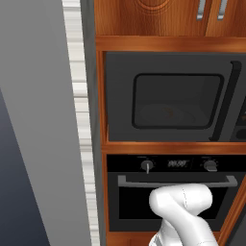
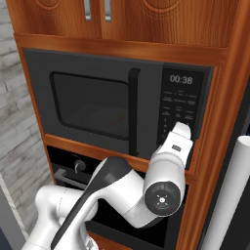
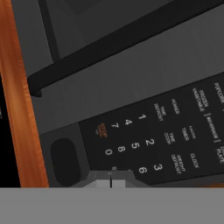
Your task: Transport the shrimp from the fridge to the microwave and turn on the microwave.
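The microwave point(image 1: 168, 96) sits built into the wooden cabinet with its windowed door shut. Its black keypad point(image 2: 179, 105) shows digits on the display. Through the window a faint orange speck, the shrimp point(image 2: 119, 116), lies on the dim turntable. My gripper point(image 2: 182, 126) is shut, and its tip rests against the lower part of the keypad. In the hand view the joined fingertips point(image 3: 110, 177) touch the panel just below the number keys point(image 3: 133, 144). The fridge's long white handle point(image 2: 229, 195) stands at the right edge.
A black oven point(image 1: 173, 192) with knobs and a bar handle sits under the microwave, behind my arm. Wooden cabinet doors point(image 2: 122, 19) hang above. A tall grey panel point(image 1: 33, 120) fills the left side, and a pale brick wall point(image 2: 14, 122) lies beyond the cabinet.
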Tool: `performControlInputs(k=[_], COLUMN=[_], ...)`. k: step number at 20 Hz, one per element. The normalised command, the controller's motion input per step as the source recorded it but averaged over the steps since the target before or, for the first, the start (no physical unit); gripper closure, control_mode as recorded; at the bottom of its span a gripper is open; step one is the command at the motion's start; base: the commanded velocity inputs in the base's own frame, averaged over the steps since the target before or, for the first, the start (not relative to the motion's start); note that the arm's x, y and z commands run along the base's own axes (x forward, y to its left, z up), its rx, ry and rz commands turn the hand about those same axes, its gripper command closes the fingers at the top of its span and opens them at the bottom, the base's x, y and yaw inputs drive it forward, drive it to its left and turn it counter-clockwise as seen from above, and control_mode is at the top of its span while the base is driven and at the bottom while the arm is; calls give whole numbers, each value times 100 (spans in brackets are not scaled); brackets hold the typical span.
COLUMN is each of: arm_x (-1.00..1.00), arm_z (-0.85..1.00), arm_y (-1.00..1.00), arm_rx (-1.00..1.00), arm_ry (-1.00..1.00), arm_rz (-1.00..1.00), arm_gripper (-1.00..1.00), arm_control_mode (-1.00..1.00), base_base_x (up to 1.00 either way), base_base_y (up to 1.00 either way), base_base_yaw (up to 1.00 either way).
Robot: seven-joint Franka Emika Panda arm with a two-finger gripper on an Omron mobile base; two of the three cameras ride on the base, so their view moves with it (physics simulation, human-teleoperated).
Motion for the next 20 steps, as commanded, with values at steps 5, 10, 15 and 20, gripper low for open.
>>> performControlInputs(k=[5,10,15,20], arm_x=[28,28,28,28], arm_z=[-17,-6,-12,-18], arm_y=[-13,-28,-11,0], arm_rx=[0,0,0,0], arm_ry=[0,-4,-2,0], arm_rz=[3,0,0,0], arm_gripper=[100,100,100,100], arm_control_mode=[-100,-100,-100,-100], base_base_x=[0,0,0,0], base_base_y=[0,0,0,0], base_base_yaw=[0,0,0,0])
